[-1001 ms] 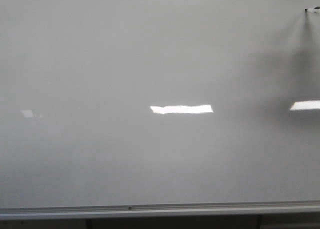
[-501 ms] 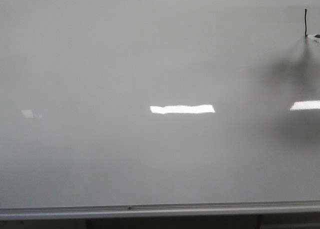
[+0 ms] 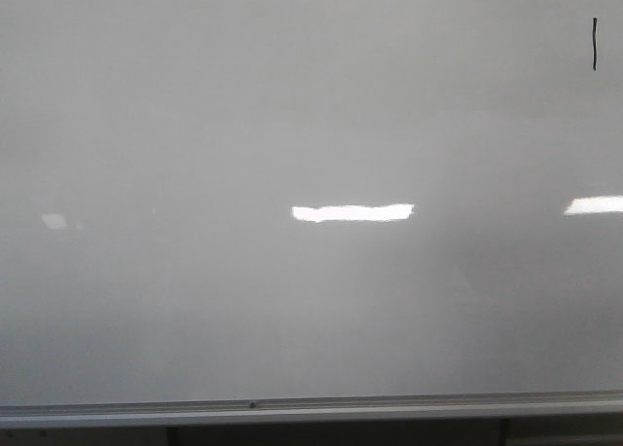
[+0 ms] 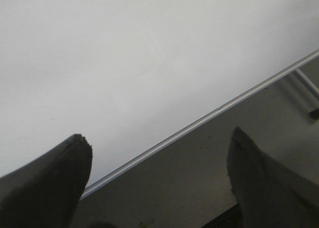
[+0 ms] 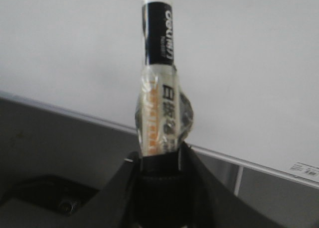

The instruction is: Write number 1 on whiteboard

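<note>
The whiteboard [image 3: 243,125] fills the front view, glossy pale grey with a silver rail [image 3: 311,407] along its lower edge. The number 1 [image 3: 594,44] is a short thin black vertical stroke at the board's upper right. No gripper shows in the front view. In the right wrist view my right gripper [image 5: 159,161] is shut on a marker [image 5: 159,73], white and black with printed lettering and clear tape round its body; it points at the board [image 5: 239,63], its tip out of frame. In the left wrist view my left gripper [image 4: 159,143] is open and empty, by the board's rail [image 4: 199,122].
Bright white glare patches [image 3: 352,212] lie across the board's middle and right edge. Below the rail a dark stand leg [image 3: 172,436] shows. In the left wrist view a grey floor [image 4: 199,188] lies below the board. A small label [image 5: 305,169] sits on the board's edge.
One second ago the marker tip touched the board at upper right. It drew the stroke downward, then left the front view with its shadow. The finished stroke stays.
</note>
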`<state>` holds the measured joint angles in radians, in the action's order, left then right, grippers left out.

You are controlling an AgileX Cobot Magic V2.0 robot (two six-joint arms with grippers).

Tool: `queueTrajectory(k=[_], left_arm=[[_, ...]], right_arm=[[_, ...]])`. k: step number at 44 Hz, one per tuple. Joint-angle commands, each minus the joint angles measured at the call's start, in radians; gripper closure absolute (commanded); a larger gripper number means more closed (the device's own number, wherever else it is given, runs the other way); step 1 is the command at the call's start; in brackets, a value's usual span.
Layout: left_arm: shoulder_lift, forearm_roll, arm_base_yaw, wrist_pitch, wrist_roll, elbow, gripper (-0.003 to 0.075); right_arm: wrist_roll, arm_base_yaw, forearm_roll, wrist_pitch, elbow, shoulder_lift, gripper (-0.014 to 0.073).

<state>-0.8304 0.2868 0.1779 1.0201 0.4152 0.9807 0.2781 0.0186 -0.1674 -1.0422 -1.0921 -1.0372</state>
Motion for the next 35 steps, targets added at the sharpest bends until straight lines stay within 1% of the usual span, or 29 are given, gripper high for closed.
queueTrajectory(k=[1,4,8,13,16,19,26,35], left_arm=[[0.008,0.171,0.000,-0.058,0.134,0.029,0.0174],[0.008,0.266,0.013,-0.051,0.240,0.029,0.0174],[0.008,0.328,0.052,-0.036,0.339,0.032,0.0174],[-0.008,0.331,0.132,0.015,0.376,0.062,0.0174],[-0.032,0.329,0.188,0.040,0.400,0.086,0.0174],[-0.065,0.320,0.248,0.058,0.404,0.115,0.0174],[-0.170,0.253,0.406,0.058,0.404,0.196,0.0174],[-0.320,0.186,0.594,0.058,0.404,0.327,0.0174]], right_arm=[[0.132,0.056,-0.081,-0.070,-0.033,0.053,0.0612],[0.230,0.102,-0.144,-0.132,-0.033,0.063,0.0612],[0.343,0.164,-0.224,-0.198,-0.033,0.061,0.0612],[0.453,0.244,-0.319,-0.236,-0.033,0.056,0.0612],[0.510,0.295,-0.344,-0.244,-0.033,0.056,0.0612],[0.535,0.346,-0.350,-0.245,-0.033,0.055,0.0612],[0.536,0.430,-0.344,-0.250,-0.033,0.055,0.0612],[0.536,0.453,-0.305,-0.266,-0.033,0.055,0.0612]])
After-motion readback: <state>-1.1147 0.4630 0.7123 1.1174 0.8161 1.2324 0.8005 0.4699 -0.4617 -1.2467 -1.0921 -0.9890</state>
